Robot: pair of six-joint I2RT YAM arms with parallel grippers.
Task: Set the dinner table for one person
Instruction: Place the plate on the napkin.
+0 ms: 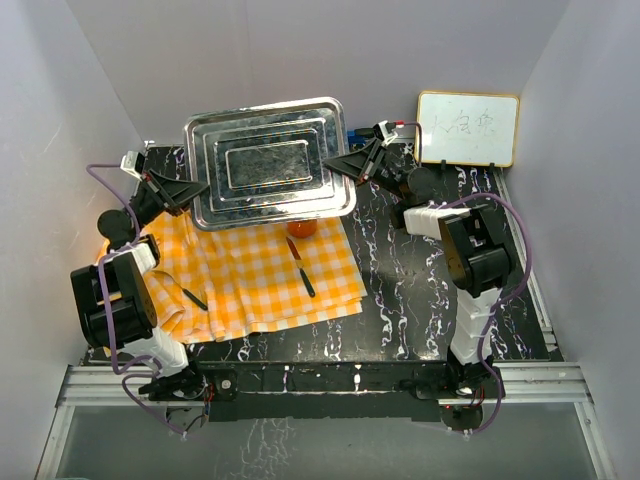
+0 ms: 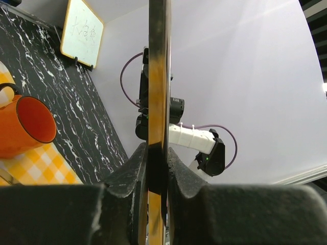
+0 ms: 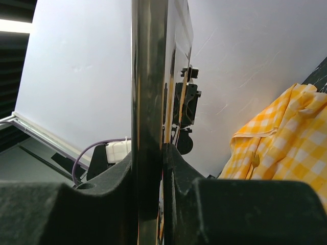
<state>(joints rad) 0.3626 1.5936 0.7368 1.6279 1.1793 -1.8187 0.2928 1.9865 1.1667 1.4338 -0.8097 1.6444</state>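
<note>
I read the dinner table point(image 1: 400, 290), a large black surface with white marble veining that fills the middle of the top view, as roughly half set. An orange-and-white checked cloth point(image 1: 250, 280) lies over its 8 o'clock part, rumpled along the left side. On the cloth I count one dark-handled knife point(image 1: 301, 268) near the centre, one smaller dark utensil point(image 1: 192, 297) toward 9 o'clock whose type I cannot tell, and one orange mug point(image 1: 302, 228) peeking out from under the near rim of the tray.

That one rectangular steel tray point(image 1: 265, 165) hangs at 12 o'clock between my two arms. The left gripper point(image 1: 197, 188) has its jaws clamped on the rim at the tray's 9 o'clock side, and the right gripper point(image 1: 335, 165) is clamped likewise at 3 o'clock. It looks raised off the surface.

I see no plate. What remains, I judge, is parking the tray and tidying the setting. One small whiteboard point(image 1: 467, 128) stands at 1 o'clock.
</note>
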